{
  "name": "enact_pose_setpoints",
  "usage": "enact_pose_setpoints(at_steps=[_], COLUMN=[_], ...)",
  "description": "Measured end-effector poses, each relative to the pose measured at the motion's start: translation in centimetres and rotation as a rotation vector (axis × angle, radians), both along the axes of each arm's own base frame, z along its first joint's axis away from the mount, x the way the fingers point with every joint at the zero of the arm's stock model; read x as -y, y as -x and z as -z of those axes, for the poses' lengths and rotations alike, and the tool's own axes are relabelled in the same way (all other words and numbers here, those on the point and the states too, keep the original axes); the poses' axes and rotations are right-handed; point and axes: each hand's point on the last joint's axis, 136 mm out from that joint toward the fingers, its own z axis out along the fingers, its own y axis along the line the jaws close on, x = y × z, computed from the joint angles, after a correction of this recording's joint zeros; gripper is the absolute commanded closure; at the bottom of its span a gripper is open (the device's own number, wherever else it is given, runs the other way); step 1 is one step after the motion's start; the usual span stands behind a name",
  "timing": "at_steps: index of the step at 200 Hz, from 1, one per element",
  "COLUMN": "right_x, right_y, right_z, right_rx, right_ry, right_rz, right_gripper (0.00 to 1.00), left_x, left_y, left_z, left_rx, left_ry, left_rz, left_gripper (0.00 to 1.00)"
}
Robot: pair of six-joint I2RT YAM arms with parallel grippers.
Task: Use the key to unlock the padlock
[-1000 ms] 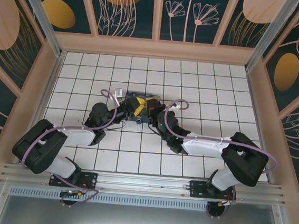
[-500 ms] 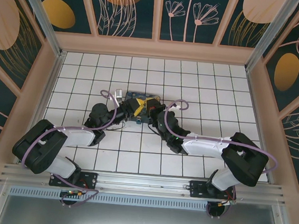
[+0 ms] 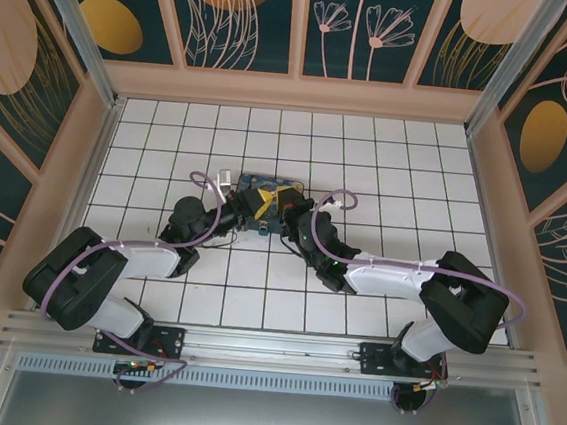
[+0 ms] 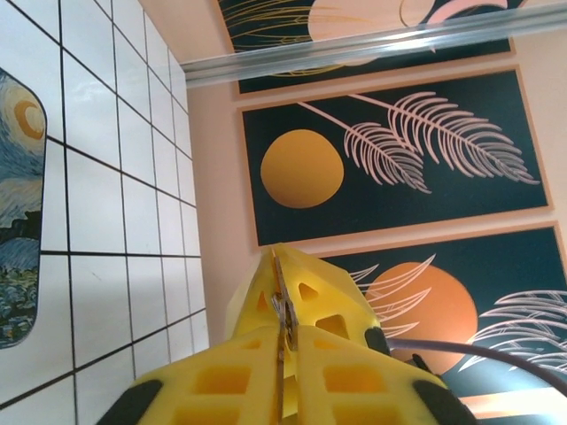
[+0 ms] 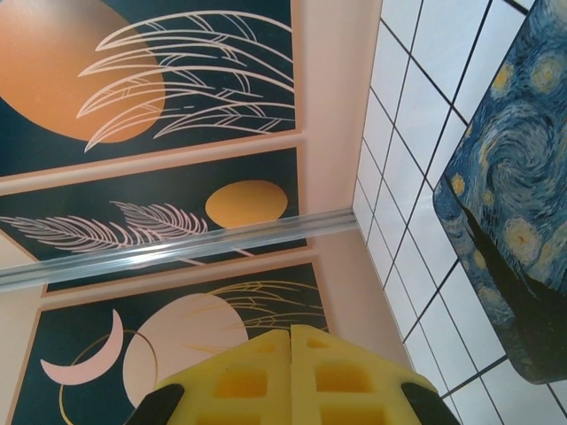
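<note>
1. In the middle of the white tiled worktop (image 3: 171, 131) lies a flat box (image 3: 264, 183) printed with a blue-and-yellow night-sky painting. Both arms reach over it from the near edge.
2. Seen from above, the left end effector (image 3: 253, 205) is over the left part of the box, pointing toward the other arm.
3. In the left wrist view the left end effector (image 4: 275, 266) is closed. It pinches a thin grey metal strip, the key (image 4: 283, 312), edge-on in the seam between its yellow fingers (image 4: 257, 350).
4. In that view the box (image 4: 18, 221) lies at the left edge on the tiles, and the fingers point toward a wall panel painted with an orange disc and pale leaves.
5. Seen from above, the right end effector (image 3: 286, 203) is over the right part of the box, just beside the left one. Whether the two tips touch cannot be told.
6. In the right wrist view the right end effector (image 5: 291, 343) is closed, its yellow fingers pressed flat against each other. The box (image 5: 514, 204) lies to the right on the tiles.
7. The padlock (image 3: 225, 178) is probably the small blue object at the middle of the box's near edge. It is too small to be sure.
</note>
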Motion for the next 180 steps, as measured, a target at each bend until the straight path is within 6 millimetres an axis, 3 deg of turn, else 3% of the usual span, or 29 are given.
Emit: enact_pose_setpoints(at_steps=[6,36,51,73,87,129,147,161,180], right_x=[0.1,0.2,0.6,3.3,6.0,14.8,18.2,19.2,18.2], right_y=[0.0,-0.1,0.3,1.4,2.2,2.9,2.8,2.7,2.5], right_z=[0.0,0.1,0.5,1.4,1.2,-4.7,-6.0,-6.3,-5.2], right_rx=[0.0,0.001,-0.005,-0.015,-0.003,0.198,0.294,0.354,0.392], right_ry=[0.001,0.001,0.008,0.056,0.115,0.281,0.365,0.437,0.515], right_rz=[0.004,0.013,0.014,0.037,0.057,0.113,0.126,0.086,-0.041], right_gripper=[1.0,1.0,0.76,0.54,0.48,0.48,0.49,0.51,0.55], left_x=[0.0,0.0,0.2,0.7,1.4,3.8,4.7,5.5,6.2], left_y=[0.0,0.0,0.2,0.4,0.1,-0.6,-0.5,-0.4,-0.3], left_z=[0.0,0.0,0.3,1.2,1.0,-1.6,-2.5,-2.5,-1.4], left_rx=[0.0,0.003,-0.002,-0.005,0.021,0.184,0.253,0.297,0.317], left_ry=[0.0,-0.002,-0.011,-0.068,-0.117,-0.262,-0.316,-0.356,-0.403], left_rz=[0.0,0.001,0.013,0.041,0.07,0.189,0.253,0.312,0.389], left_gripper=[1.0,1.0,1.0,1.0,1.0,1.0,1.0,1.0,1.0])
